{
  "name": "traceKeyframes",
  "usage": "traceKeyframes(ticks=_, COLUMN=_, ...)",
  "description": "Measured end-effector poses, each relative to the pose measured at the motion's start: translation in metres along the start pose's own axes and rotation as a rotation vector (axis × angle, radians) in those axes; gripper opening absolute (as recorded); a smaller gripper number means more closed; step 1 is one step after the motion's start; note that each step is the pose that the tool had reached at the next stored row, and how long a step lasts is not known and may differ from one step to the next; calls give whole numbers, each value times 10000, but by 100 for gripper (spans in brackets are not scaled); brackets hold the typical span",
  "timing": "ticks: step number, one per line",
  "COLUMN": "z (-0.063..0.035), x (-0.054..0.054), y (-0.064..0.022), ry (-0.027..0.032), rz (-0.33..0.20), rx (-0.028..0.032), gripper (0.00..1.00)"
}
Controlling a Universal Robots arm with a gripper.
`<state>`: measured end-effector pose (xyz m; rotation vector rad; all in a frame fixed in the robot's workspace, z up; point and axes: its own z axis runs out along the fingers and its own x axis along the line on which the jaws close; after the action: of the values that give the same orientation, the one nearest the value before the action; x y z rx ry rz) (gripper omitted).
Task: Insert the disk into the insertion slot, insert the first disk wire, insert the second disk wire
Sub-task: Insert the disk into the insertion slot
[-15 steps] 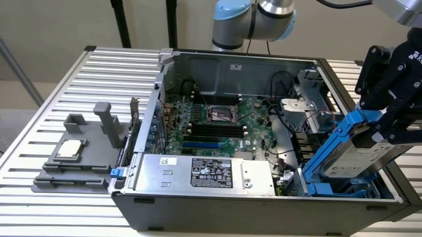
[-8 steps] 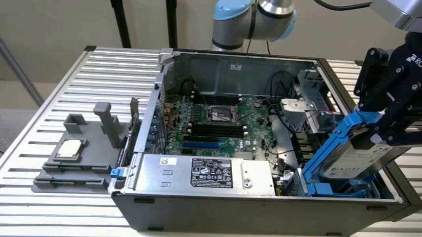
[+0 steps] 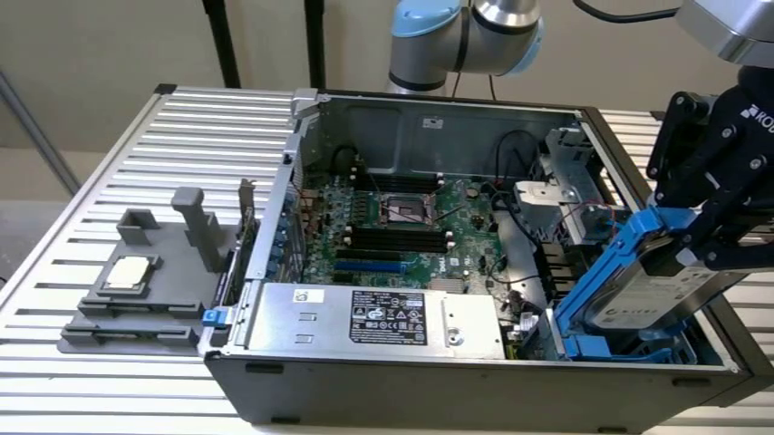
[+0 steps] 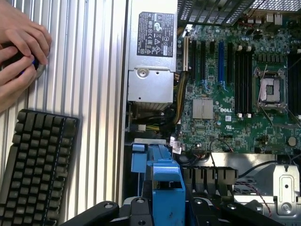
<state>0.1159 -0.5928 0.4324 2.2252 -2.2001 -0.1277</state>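
Observation:
My gripper [image 3: 708,237] is shut on the disk [image 3: 662,292], a silver-grey drive with a pale label clipped in a bright blue carrier frame [image 3: 601,272]. The disk hangs tilted at the exterior view's right, its lower end just above or at the mouth of the insertion slot [image 3: 629,349] in the open computer case's near right corner. In the wrist view the blue carrier [image 4: 165,186] sits between my black fingers [image 4: 106,209], with the slot's blue latch tab [image 4: 137,157] just beyond. Thin cables [image 3: 589,216] run beside the drive bay; I cannot tell which are the disk wires.
The open case holds a green motherboard [image 3: 400,227] and a silver labelled power-supply box [image 3: 375,317]. A grey holder block with a square chip [image 3: 133,276] stands on the slatted table at the exterior view's left. A person's hands [image 4: 21,47] and a black keyboard [image 4: 35,165] lie beside the case.

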Motion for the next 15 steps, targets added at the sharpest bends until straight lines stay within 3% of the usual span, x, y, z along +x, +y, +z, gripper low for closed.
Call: traceKeyframes(ticks=15, z=34, x=-44, y=-2, ry=-40, rz=-28, rx=-1, gripper=33)
